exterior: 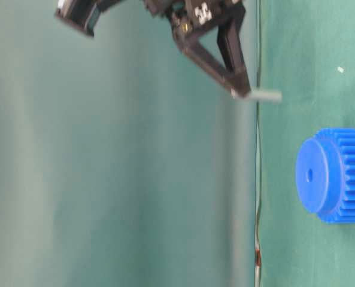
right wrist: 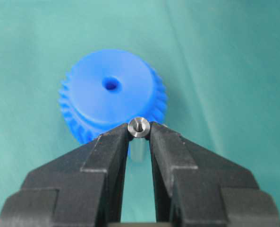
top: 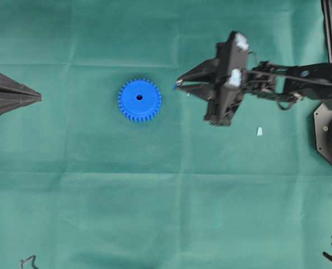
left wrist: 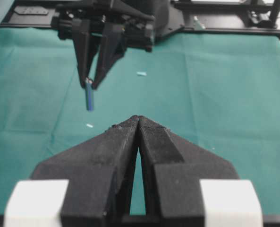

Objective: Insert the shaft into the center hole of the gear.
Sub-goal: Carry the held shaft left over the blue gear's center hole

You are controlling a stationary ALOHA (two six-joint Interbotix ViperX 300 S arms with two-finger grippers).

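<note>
Right of centre in the overhead view, the right gripper (top: pixel 178 84) pinches the shaft (right wrist: pixel 139 126), carried above the bench (top: pixel 98 213), short of the gear (top: pixel 139 100). Next, I judge: align it over the center hole (top: pixel 139 97) and lower. Left gripper (top: pixel 38 97) rests clenched, empty. No writing is legible.
</note>
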